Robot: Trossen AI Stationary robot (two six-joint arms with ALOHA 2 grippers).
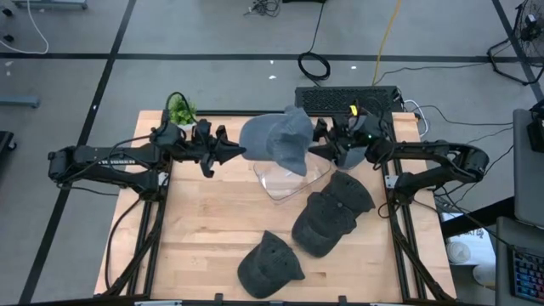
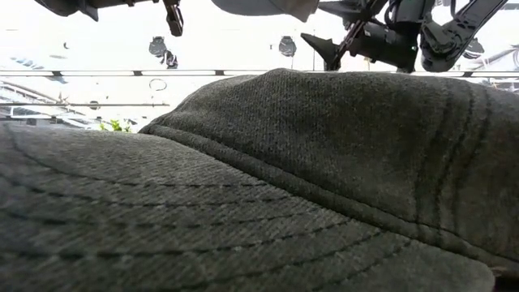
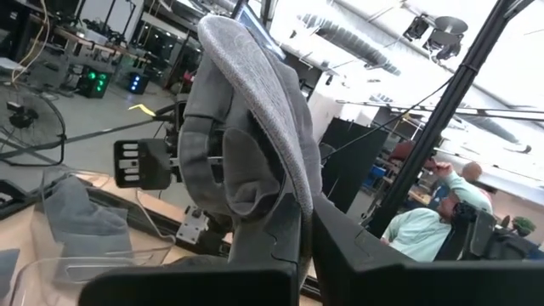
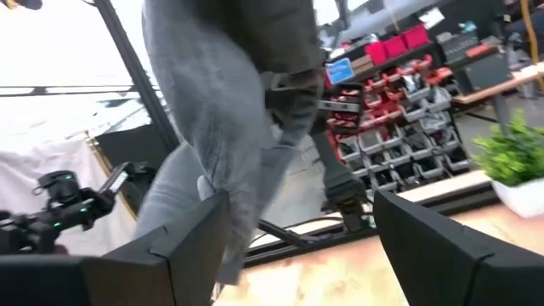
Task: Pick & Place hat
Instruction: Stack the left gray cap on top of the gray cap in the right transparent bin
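Above clear bin (image 1: 285, 183): left gripper (image 1: 234, 153) jaws pinching grey hat (image 1: 276, 140); right gripper (image 1: 321, 144) jaws gaping, empty. Advice: be lowering hat centred before letting go.

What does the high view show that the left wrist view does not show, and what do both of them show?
Only the high view shows the three dark hats lying on the wooden table, the small green plant, and the open right gripper beside the lifted hat. Only the left wrist view shows a person seated in the room behind. Both show the grey hat held up by the shut left gripper, above the clear container.
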